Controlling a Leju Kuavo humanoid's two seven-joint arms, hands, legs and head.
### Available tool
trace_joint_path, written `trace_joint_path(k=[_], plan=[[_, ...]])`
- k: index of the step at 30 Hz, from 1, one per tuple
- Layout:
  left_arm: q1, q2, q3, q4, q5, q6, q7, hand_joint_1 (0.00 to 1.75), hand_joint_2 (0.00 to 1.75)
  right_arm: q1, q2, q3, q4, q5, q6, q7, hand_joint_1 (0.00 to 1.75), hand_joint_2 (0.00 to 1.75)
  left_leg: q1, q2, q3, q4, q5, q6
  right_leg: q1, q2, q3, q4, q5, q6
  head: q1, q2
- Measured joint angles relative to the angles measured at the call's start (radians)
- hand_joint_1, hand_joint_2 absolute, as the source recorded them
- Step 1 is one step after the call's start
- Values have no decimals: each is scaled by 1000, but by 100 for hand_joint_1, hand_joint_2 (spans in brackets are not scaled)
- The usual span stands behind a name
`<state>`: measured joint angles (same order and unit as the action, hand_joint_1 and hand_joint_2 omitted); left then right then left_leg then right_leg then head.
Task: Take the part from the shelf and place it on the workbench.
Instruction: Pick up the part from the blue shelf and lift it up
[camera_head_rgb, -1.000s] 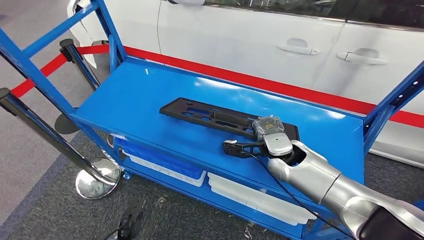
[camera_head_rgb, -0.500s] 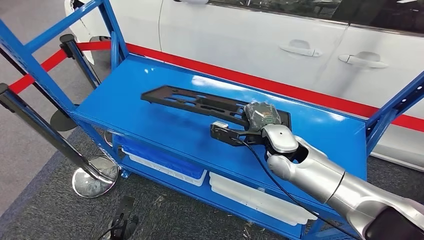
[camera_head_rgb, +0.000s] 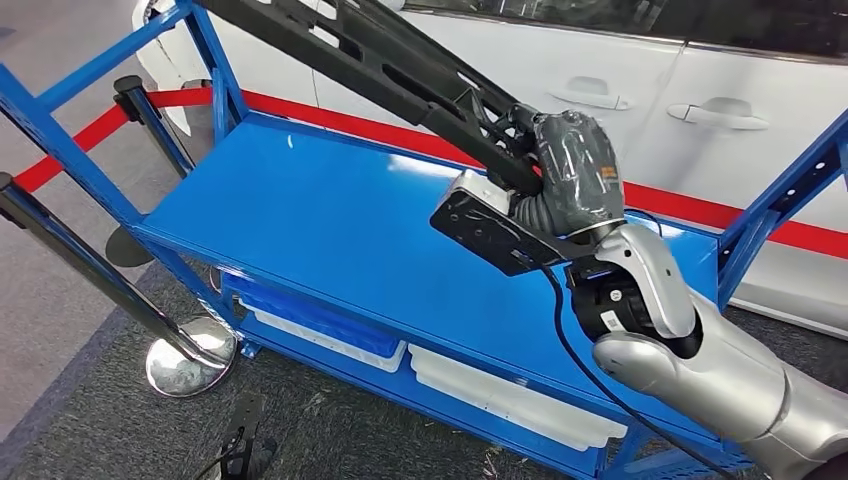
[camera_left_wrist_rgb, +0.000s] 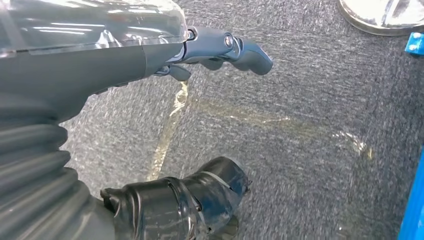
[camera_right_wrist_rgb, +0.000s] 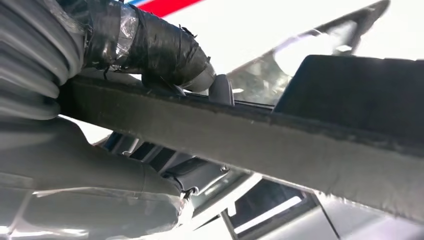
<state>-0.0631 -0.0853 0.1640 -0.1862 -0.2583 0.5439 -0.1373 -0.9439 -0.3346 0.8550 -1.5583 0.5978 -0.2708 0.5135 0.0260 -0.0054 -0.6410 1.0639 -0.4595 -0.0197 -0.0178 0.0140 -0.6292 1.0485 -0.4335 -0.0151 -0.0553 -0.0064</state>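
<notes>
One black part (camera_head_rgb: 370, 50), a long flat plastic panel pierced with slots, is held in the air above the blue shelf (camera_head_rgb: 330, 220), slanting up and away from the robot's right hand (camera_head_rgb: 560, 190) toward the upper left, where its far end is cut off by the picture's edge. The right hand grips it at its near end; in the right wrist view the tape-wrapped thumb (camera_right_wrist_rgb: 155, 47) presses on one face of the part's dark edge (camera_right_wrist_rgb: 250, 135), while the fingers on the other side are mostly hidden behind it. The left hand (camera_left_wrist_rgb: 165, 125) hangs over grey carpet (camera_left_wrist_rgb: 300, 150), holding nothing, its fingers (camera_left_wrist_rgb: 225, 47) apart from the taped thumb. Under the shelf's top deck lie a blue tray on a white one and more white (camera_head_rgb: 510, 400) trays to the right, all partly hidden by the deck's lip. Behind the shelf stands one white car (camera_head_rgb: 560, 70) with two door handles showing, and a red barrier belt (camera_head_rgb: 700, 210) runs along it. Two black barrier posts stand at the left; the nearer post (camera_head_rgb: 90, 265) has a chrome base (camera_head_rgb: 190, 365).
</notes>
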Motion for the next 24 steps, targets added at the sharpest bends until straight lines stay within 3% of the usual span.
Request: trace_joint_path(k=[3,5,6,9,11,15,17,19,20,21,22,24], plan=[[-1,-2,1,0,0,0,0,0,175,4,-6,-10,-52,0,-6,0,171,175,0,1,-68,177,-106,-5,3,-1,-10,-2,11,-14,-5,0],[-1,-3,2,0,2,0,-1,0,175,9,-10,-12,-76,0,-19,0,171,175,-1,1,-83,239,-124,-3,8,-2,-18,0,16,-16,-5,0],[-1,-3,2,0,3,0,-1,0,175,10,-13,-13,-88,-1,-26,0,171,175,-3,1,-65,218,-110,2,11,-2,-21,2,19,-17,-5,0],[-3,-3,5,0,5,0,-1,0,175,11,-23,-22,-131,-6,-46,0,171,175,-15,2,45,36,-46,25,17,-2,-27,5,25,-11,-4,0],[-5,-4,7,0,6,0,-1,0,175,11,-31,-36,-166,-11,-63,0,171,175,-25,4,79,-27,-33,35,16,-4,-29,4,31,-1,-5,0],[-4,-7,10,0,7,0,1,0,175,13,-50,-63,-227,-26,-92,0,171,175,-24,5,74,-50,-3,49,12,-6,-34,-4,39,25,-6,0],[-5,-9,12,0,7,2,1,0,175,13,-61,-77,-249,-32,-100,0,171,175,-18,10,66,-64,16,58,9,-5,-62,63,-22,35,-4,0],[-5,-10,15,0,8,4,1,0,175,17,-66,-84,-267,-44,-101,0,171,175,-18,13,49,-66,29,63,7,-6,-111,204,-112,45,-3,0],[-5,-10,15,0,8,4,1,0,175,19,-69,-86,-276,-53,-102,0,171,175,-18,14,40,-65,35,63,5,-7,-126,261,-139,49,-3,0],[-4,-11,15,0,8,4,1,0,175,21,-72,-87,-283,-62,-102,0,171,175,-17,15,31,-64,40,62,4,-7,-125,287,-147,52,-3,0],[-4,-12,15,0,8,4,1,0,175,22,-76,-88,-289,-70,-102,0,171,175,-16,15,23,-62,45,59,2,-8,-104,272,-137,55,-3,0],[-4,-13,16,0,7,4,0,0,175,22,-81,-91,-301,-81,-102,0,171,175,-12,15,9,-55,53,52,-3,-10,-14,145,-89,58,-3,0]])
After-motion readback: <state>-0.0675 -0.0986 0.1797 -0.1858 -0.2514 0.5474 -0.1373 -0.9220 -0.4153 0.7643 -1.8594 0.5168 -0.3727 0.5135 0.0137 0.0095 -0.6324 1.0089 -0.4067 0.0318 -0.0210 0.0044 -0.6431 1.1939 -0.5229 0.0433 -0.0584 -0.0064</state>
